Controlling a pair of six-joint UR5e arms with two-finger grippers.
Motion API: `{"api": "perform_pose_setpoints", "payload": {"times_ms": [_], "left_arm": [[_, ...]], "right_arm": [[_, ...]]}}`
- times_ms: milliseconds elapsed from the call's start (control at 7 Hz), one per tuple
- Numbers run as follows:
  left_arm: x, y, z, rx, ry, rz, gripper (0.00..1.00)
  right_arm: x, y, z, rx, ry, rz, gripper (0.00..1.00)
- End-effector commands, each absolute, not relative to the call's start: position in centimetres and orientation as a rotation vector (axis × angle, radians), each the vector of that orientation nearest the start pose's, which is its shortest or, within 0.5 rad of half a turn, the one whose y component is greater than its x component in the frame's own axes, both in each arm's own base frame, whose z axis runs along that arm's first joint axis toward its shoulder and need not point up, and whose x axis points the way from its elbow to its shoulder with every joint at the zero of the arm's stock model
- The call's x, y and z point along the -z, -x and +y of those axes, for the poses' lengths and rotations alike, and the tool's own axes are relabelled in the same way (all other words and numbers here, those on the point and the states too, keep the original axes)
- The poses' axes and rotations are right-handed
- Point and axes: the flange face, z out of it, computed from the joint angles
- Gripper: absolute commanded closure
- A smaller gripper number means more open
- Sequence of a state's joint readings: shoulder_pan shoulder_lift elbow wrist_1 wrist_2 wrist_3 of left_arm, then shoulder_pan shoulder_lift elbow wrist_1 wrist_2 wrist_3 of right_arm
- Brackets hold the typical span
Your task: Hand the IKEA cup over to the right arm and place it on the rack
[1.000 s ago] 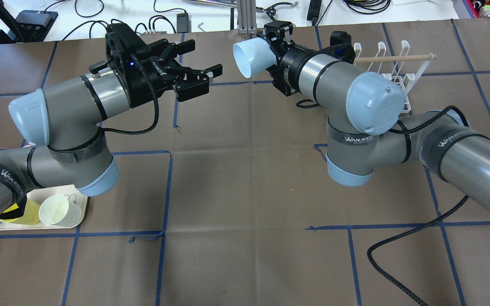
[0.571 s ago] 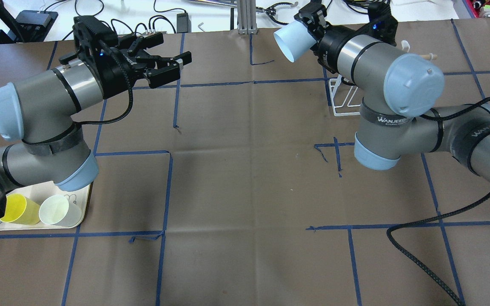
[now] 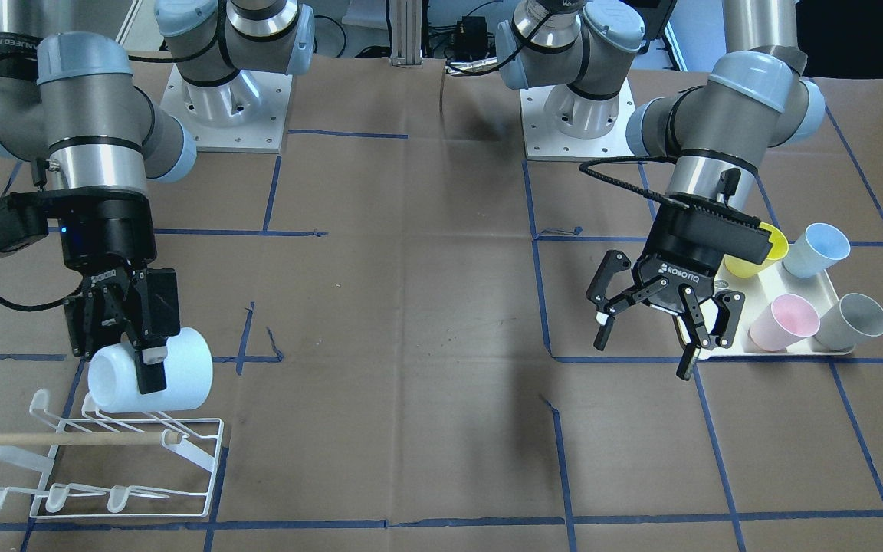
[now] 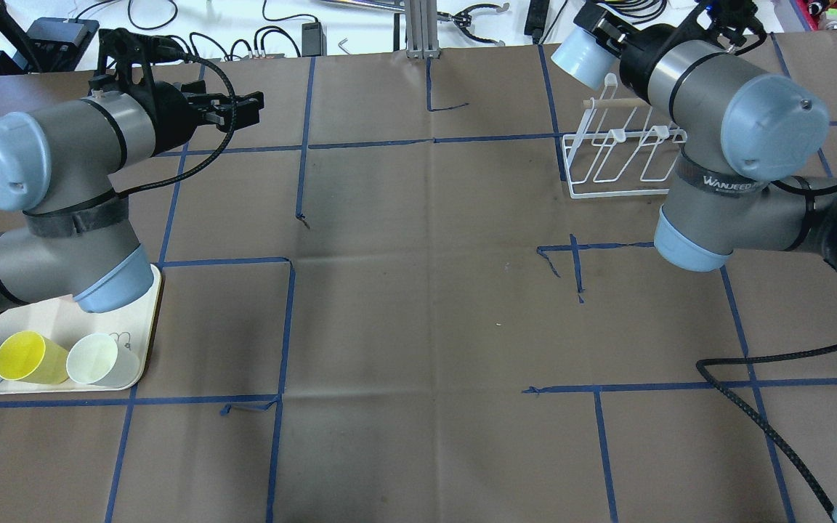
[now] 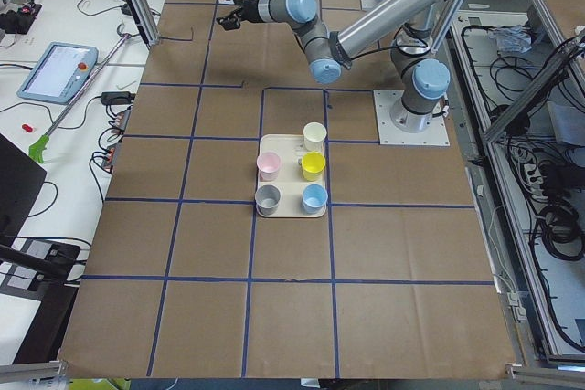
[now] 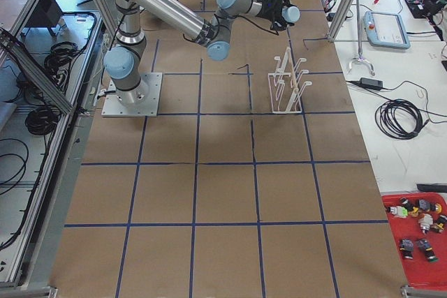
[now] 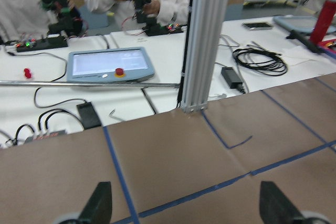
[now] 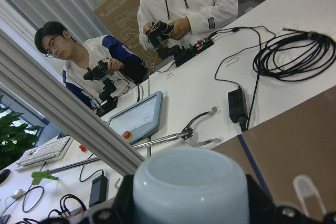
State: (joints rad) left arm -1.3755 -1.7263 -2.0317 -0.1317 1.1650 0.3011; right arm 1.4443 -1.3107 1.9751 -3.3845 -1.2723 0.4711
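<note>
Cup (image 3: 185, 377) partly hidden behind clamped right gripper (image 3: 126, 354).

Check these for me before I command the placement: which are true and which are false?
1. The right gripper is shut on the pale blue cup. True.
2. The cup hangs on a prong of the rack. False: the gripper holds it on its side in the air, on no prong.
3. The left gripper is open and empty. True.
4. The tray holds only two cups. False: the exterior left view shows five on it, among them a yellow cup and a pink cup.
</note>
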Motion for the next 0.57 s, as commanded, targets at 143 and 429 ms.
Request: {"api": "perform_pose_setpoints", "payload": {"times_ms": [143,429], "left_arm": [[-40.1,11.0,-56.6,0.832,-0.191,3.041,0.01],[-44.3,11.8,-55.7,0.444,-0.097,3.138,0.01]], "right_arm": [[-34.5,-6.5,-61.3,1.643,-0.202,2.344,0.81],[-33.2,-6.0,-63.5,1.695,-0.062,2.403,0.81]]}}
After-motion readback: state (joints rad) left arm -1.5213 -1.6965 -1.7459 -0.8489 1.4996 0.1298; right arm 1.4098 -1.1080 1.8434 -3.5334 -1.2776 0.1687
